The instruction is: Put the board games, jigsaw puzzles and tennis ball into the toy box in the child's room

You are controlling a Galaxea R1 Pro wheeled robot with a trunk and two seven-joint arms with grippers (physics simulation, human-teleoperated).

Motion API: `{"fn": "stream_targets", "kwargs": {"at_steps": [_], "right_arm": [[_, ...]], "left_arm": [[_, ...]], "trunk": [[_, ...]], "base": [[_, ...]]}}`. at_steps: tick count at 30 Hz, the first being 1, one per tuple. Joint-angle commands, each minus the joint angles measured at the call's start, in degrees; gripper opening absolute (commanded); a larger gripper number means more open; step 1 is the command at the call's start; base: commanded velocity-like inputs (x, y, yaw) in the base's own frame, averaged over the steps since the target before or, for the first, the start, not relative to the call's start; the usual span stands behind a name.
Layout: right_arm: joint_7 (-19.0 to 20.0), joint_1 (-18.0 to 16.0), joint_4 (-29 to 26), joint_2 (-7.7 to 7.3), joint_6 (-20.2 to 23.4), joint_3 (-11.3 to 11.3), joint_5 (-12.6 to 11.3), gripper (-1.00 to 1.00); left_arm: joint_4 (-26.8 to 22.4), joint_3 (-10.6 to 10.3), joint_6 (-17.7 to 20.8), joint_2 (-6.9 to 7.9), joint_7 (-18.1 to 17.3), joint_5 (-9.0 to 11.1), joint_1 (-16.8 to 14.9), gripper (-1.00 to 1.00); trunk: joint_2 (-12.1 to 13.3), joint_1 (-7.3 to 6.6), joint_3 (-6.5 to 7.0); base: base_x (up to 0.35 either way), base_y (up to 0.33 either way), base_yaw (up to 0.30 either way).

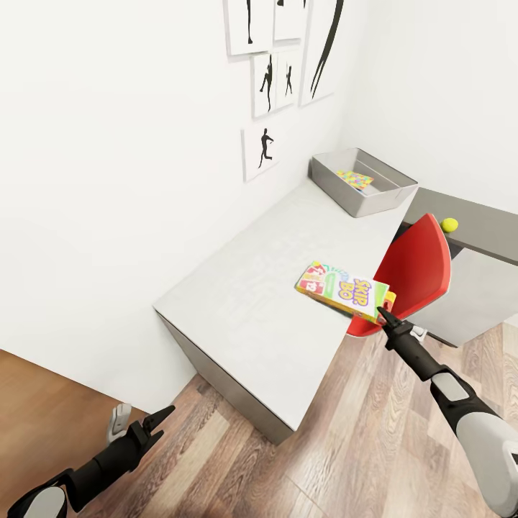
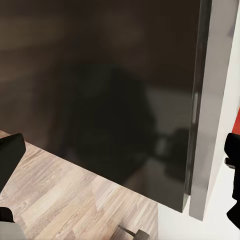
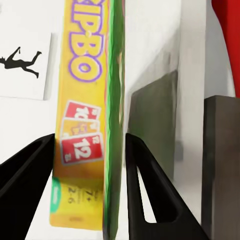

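The right pincer (image 1: 383, 311) grips the Skip-Bo box (image 1: 344, 289) above the worktop (image 1: 244, 302), short of the toy box (image 1: 363, 182). One puzzle (image 1: 355, 179) lies inside; the ball (image 1: 450, 224) waits beside it. The left pincer (image 1: 160, 419) hangs open.

I see a red chair (image 1: 415, 267) tucked against the long edge, its shell facing me. Black silhouette pictures (image 1: 265, 147) hang on the white wall (image 1: 108, 180). A wood-plank floor (image 1: 345, 439) runs underneath, darker brown at my left.

Right gripper (image 1: 386, 314) extended forward, fingers clamped; left gripper (image 1: 160, 419) hangs low (apparently spread).
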Motion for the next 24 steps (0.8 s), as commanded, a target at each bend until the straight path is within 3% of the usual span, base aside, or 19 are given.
{"fn": "stream_targets", "kwargs": {"at_steps": [1, 24], "right_arm": [[0.1, -0.04, 0.05, -0.02, 0.5, 0.03, -0.37, -1.0], [0.24, -0.04, -0.01, -0.06, 0.59, 0.28, -0.38, -1.0]], "left_arm": [[-0.01, 0.09, 0.39, -0.01, -0.08, 0.11, -0.03, 1.0], [-0.01, 0.09, 0.35, -0.01, -0.03, 0.11, -0.03, 1.0]], "trunk": [[-0.04, 0.01, -0.05], [-0.04, 0.01, -0.05]], "base": [[0.0, 0.0, 0.0], [0.0, 0.0, 0.0]]}}
